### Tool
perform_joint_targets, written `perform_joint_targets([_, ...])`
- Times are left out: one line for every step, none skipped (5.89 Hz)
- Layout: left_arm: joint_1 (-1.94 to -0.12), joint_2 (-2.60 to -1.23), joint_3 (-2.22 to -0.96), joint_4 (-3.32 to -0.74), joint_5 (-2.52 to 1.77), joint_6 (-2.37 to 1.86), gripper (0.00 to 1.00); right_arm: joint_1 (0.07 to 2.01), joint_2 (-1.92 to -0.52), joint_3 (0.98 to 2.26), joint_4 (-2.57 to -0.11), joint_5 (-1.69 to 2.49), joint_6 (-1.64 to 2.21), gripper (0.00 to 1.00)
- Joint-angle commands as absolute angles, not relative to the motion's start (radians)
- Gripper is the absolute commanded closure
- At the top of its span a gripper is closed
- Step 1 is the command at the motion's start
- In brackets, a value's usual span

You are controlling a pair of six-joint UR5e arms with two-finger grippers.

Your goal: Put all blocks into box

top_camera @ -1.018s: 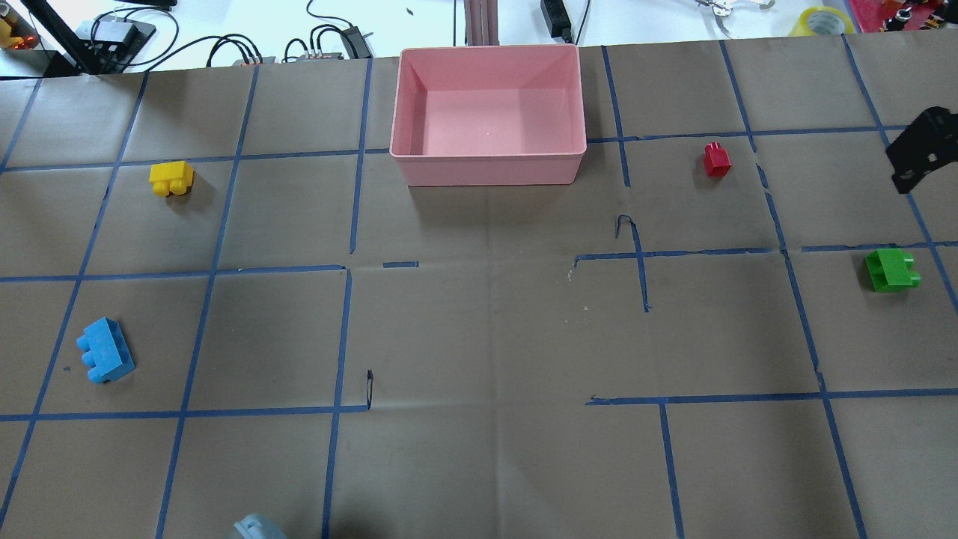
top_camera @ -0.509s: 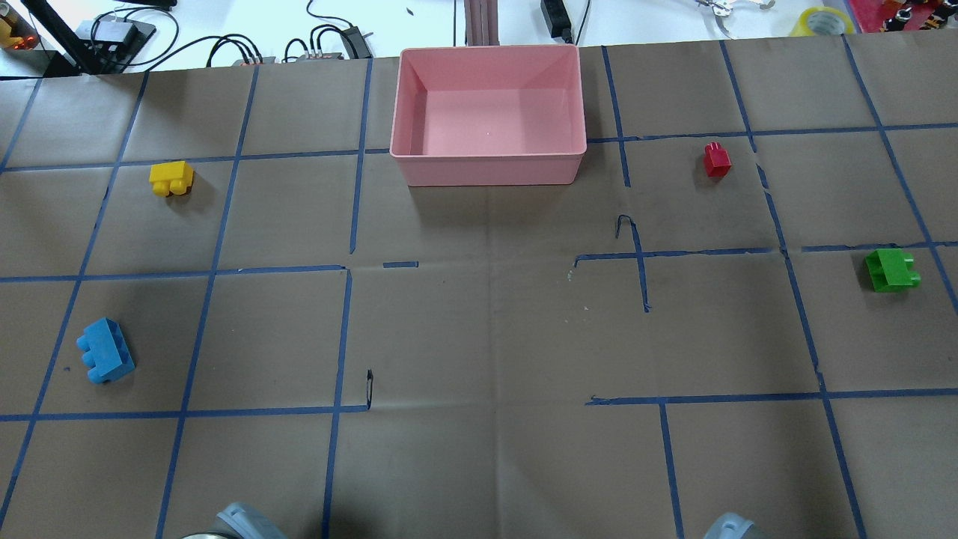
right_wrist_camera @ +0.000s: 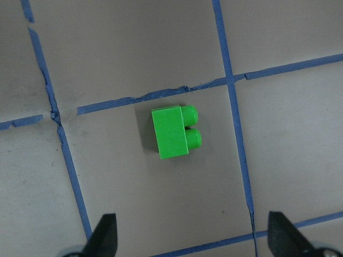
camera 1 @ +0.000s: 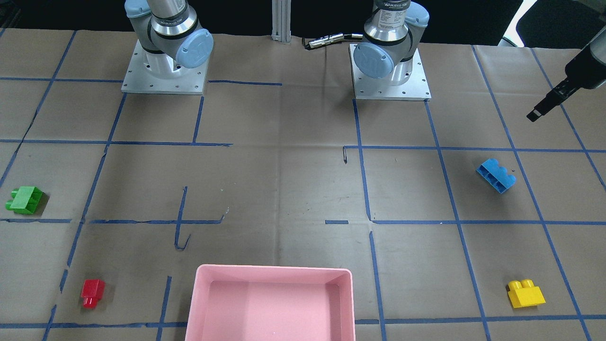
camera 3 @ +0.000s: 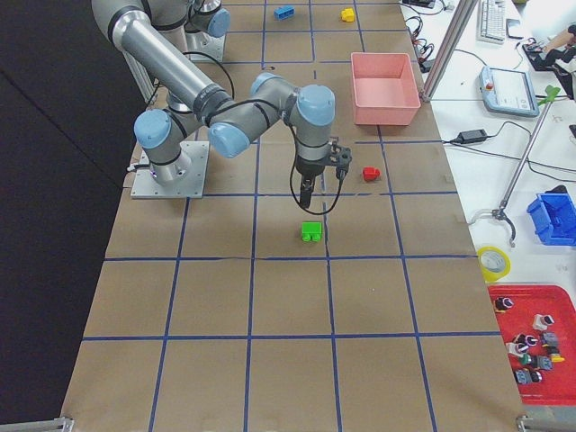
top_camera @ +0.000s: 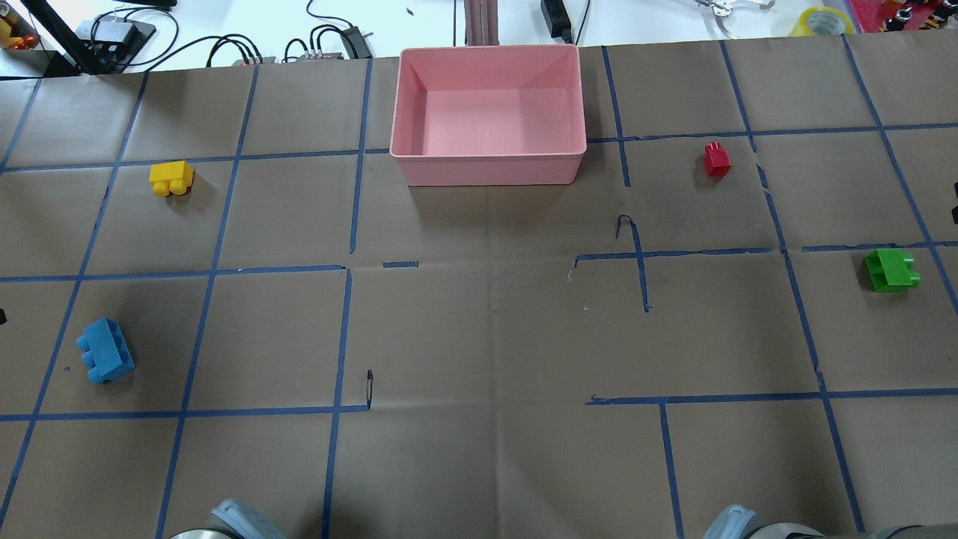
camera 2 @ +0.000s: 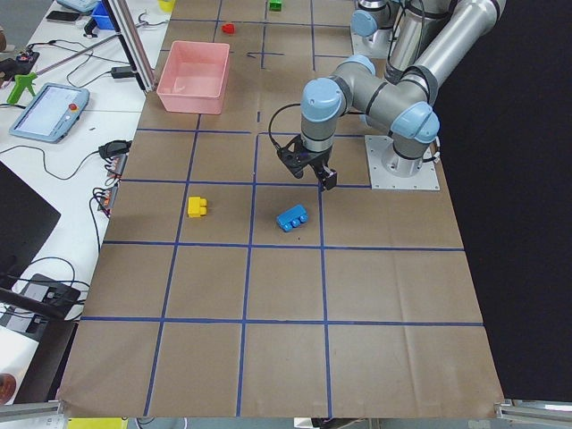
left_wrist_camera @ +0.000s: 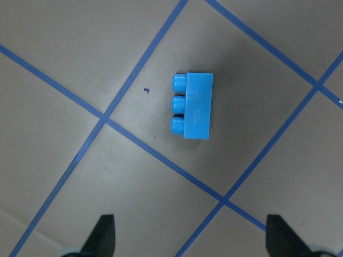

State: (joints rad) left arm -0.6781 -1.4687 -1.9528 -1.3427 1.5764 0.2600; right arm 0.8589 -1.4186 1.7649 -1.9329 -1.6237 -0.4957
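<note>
We only get the very tips of the left gripper [left_wrist_camera: 193, 240] and the right gripper [right_wrist_camera: 193, 238] in the wrist views, spread wide, with the rest chopped off at the bottom. Overhead they're just black slivers at the side edges. The front view crops the box [camera 1: 274, 268] at the bottom.

The left arm [camera 1: 395, 21] and right arm [camera 1: 163, 19] are silver tubes with round pale-blue joint caps [camera 1: 372, 60]. Each stands on a square grey plate [camera 1: 419, 90] dotted with small screws. A cable [camera 1: 331, 38] with a silver plug leaves the left arm's foot. The left pincer [left_wrist_camera: 191, 238] and right pincer [right_wrist_camera: 191, 235] have black fingers [left_wrist_camera: 104, 235].
</note>
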Motion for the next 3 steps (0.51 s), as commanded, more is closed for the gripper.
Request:
perform_joint_targets([-0.678, -1.500, -2.089, -1.130, 1.571, 0.261, 0.01, 0.851, -1.307, 1.810, -2.173, -1.621, -0.485, 0.01])
perform_joint_targets([-0.678, -1.553, -2.097, -1.055, 1.569, 0.262, 0.01, 0.851, -1.286, 1.830, -2.195, -1.602, -0.482, 0.00])
perform_joint_targets([-0.680, -1.619, -2.097, -0.986, 1.568, 0.264, 0.01, 0.853, -1.279, 1.847, -2.189, -1.407, -0.477, 0.01])
